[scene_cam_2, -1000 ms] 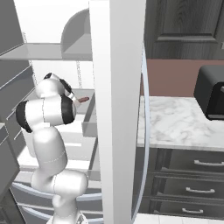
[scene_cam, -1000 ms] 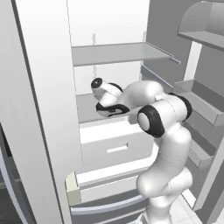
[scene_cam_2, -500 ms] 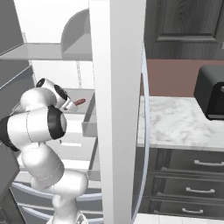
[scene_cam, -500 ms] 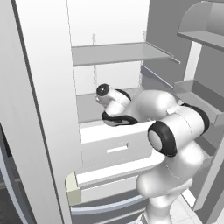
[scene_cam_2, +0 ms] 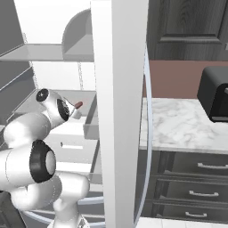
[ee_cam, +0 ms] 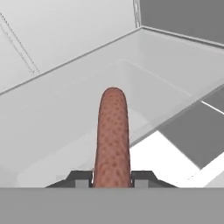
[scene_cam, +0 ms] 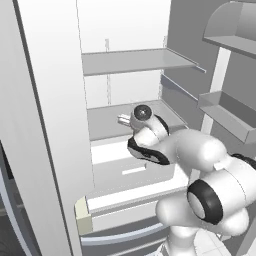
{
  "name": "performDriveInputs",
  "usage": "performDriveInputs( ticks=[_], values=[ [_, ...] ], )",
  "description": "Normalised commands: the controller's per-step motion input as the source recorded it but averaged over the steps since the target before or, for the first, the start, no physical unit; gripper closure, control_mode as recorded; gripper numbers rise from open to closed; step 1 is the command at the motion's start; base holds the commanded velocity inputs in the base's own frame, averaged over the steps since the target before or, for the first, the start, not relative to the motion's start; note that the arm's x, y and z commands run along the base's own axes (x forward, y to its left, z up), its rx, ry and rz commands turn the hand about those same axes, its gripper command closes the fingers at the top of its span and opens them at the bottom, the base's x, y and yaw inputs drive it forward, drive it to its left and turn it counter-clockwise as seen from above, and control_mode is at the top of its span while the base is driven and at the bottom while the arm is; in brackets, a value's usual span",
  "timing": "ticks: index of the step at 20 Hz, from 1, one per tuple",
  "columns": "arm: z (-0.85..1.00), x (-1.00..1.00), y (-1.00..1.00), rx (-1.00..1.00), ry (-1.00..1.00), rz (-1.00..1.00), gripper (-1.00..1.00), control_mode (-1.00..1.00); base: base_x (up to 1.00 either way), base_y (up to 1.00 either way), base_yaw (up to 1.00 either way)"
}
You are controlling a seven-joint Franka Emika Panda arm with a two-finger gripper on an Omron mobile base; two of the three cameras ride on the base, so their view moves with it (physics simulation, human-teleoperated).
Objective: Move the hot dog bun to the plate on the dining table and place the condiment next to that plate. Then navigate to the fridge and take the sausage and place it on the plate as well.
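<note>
Your end effector point(ee_cam: 112, 179) is clamped on the sausage point(ee_cam: 113, 135) | sausage juts toward 12 o'clock between the fingertips point(ee_cam: 81, 178) | it hangs above the fridge shelf point(ee_cam: 65, 113), inside the fridge point(scene_cam: 130, 60).

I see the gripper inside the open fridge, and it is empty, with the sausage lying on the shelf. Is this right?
Not quite. The gripper is inside the open fridge, but it is not empty: the hand view shows the sausage clamped between its fingertips, sticking out ahead of them, not lying on the shelf.
</note>
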Motion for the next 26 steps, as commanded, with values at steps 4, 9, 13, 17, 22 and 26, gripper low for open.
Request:
performDriveInputs(
  ticks=[4,9,13,17,22,26],
  values=[
    [0.78,-0.63,0.11,0.00,0.00,0.17,1.00,-1.00,0.00,0.00,0.00],
    [0.90,-0.66,0.26,-0.02,0.00,0.11,1.00,-1.00,0.00,0.00,0.00],
    [0.80,-0.73,0.14,-0.05,0.03,0.07,1.00,-1.00,0.00,0.00,0.00],
    [0.50,-0.85,0.01,-0.08,0.06,0.04,1.00,-1.00,0.00,0.00,0.00],
    [0.04,-1.00,0.00,-0.12,0.01,0.06,1.00,-1.00,0.00,0.00,0.00],
    [0.01,-0.94,-0.03,-0.09,0.09,0.08,1.00,-1.00,0.00,0.00,0.00]
  ],
)
